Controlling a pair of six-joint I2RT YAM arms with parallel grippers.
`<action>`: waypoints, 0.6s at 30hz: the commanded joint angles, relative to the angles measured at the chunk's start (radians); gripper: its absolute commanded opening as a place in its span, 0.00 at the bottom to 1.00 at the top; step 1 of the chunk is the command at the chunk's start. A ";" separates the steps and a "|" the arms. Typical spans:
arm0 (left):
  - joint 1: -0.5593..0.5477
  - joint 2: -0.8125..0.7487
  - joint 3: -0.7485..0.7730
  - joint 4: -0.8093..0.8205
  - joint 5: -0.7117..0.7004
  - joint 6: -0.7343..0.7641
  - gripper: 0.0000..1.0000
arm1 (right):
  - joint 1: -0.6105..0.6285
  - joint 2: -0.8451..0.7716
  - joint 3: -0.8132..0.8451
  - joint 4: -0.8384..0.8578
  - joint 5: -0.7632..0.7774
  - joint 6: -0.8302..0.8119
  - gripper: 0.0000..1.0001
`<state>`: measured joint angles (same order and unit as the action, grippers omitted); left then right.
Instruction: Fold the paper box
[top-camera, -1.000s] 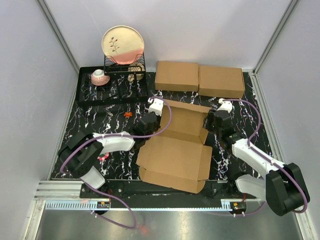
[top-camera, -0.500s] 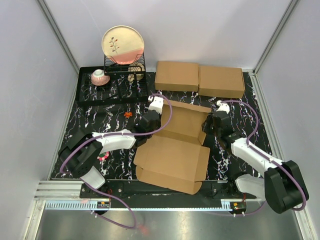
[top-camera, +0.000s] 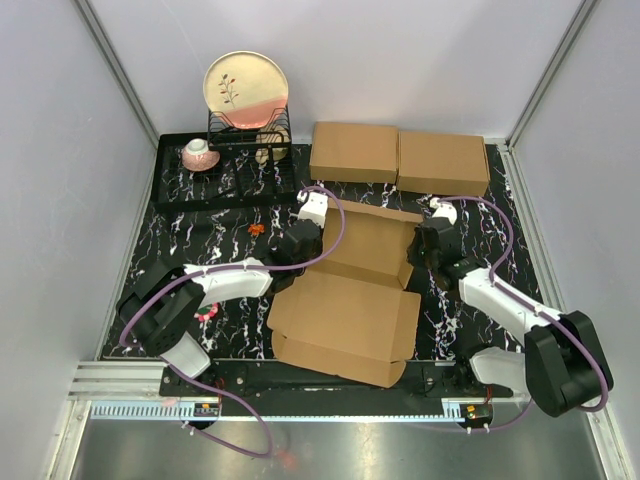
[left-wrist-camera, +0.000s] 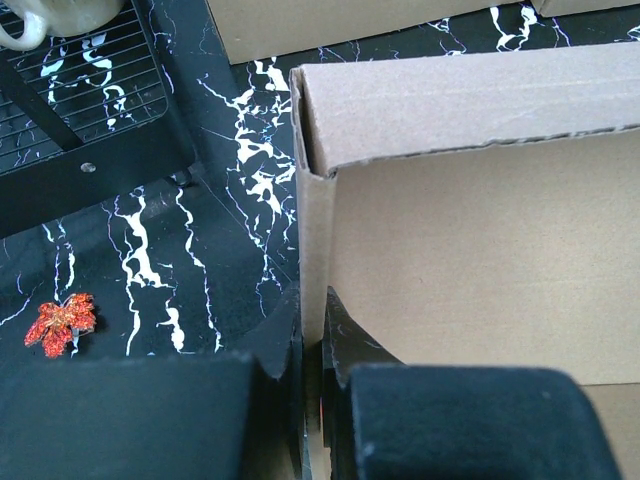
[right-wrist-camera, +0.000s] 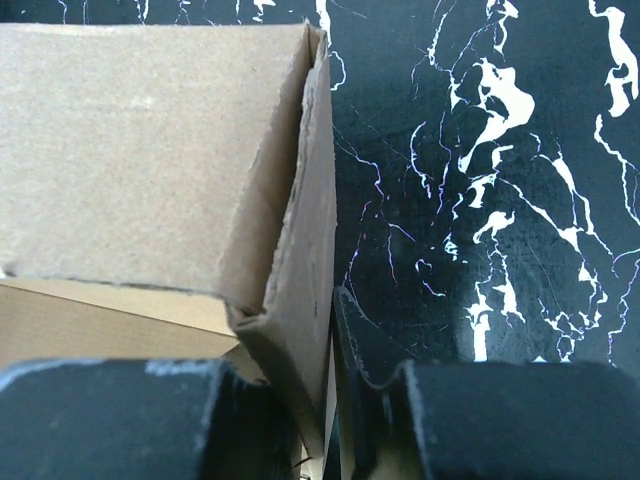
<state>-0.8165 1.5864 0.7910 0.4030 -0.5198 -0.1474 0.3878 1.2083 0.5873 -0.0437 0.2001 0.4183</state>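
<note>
Brown paper box (top-camera: 345, 310) — half-folded, mid-table

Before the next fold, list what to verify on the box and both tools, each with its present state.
1. Left tool shut on the paper box's left side wall: ok.
2. Right tool clamped firmly on the right side wall: cannot tell; the wall sits between its fingers.
3. Back wall standing: ok.
4. Lid panel folded over: not ok, it lies flat.
5. Gap between the paper box and the two flat boxes: ok.
</note>
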 joint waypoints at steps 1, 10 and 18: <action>-0.007 -0.031 0.025 -0.012 0.007 -0.004 0.00 | 0.017 0.036 0.034 -0.076 -0.005 0.034 0.00; -0.009 -0.019 0.059 -0.059 -0.006 -0.018 0.00 | 0.045 0.077 0.120 -0.205 -0.024 0.043 0.46; -0.009 -0.039 0.053 -0.075 -0.008 -0.021 0.00 | 0.051 0.100 0.134 -0.242 0.016 0.060 0.19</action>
<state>-0.8188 1.5848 0.8185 0.3290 -0.5217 -0.1680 0.4316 1.2938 0.6815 -0.2596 0.1947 0.4564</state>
